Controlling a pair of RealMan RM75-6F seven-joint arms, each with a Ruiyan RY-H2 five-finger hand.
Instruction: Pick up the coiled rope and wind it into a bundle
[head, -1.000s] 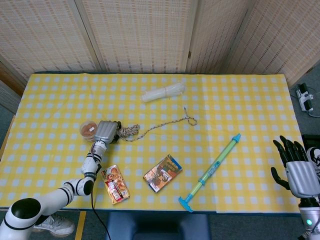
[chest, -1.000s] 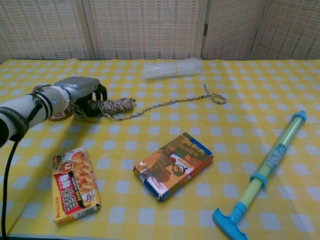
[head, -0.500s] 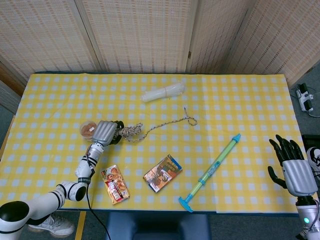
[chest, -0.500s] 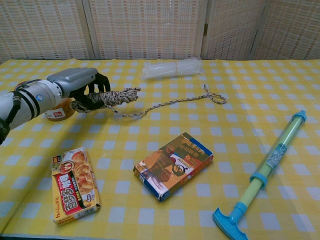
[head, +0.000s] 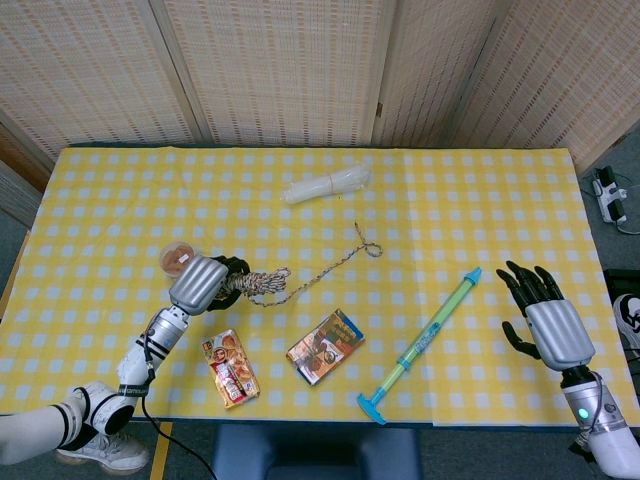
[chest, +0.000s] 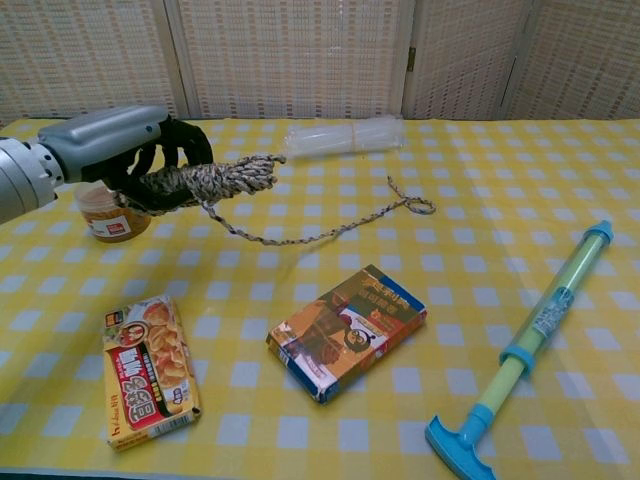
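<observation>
Over the last second the coiled rope (chest: 205, 184) has been lifted off the tabletop (head: 470, 200) by the left robot hand (head: 200, 284), which has been raised and drawn back toward the robot. The loose tail (chest: 330, 232) has been dragged with it, so that the small loop at its far end (chest: 418, 206) now lies nearer the hand than before. The right robot hand (head: 545, 325) has been brought in from the table's edge and now hangs over the near right corner. From this it is judged that the pick-up is done and that the winding of the tail has not yet been started.

The left robot hand is seen clamped around the thick end of the coil, its dark fingers (chest: 176, 146) wrapped over the top of it. The coil is held clear of the cloth and juts out from the hand toward the right hand's side, with the tail hanging from it down to the tabletop and trailing away to the loop. Just behind the hand a small jar (chest: 109, 215) stands, and a snack packet (chest: 150, 366) lies below it on the robot's side.

The right robot hand is held with its fingers spread apart and nothing in them; it touches nothing, and a water pump toy (head: 422, 343) lies between it and the rope.
</observation>
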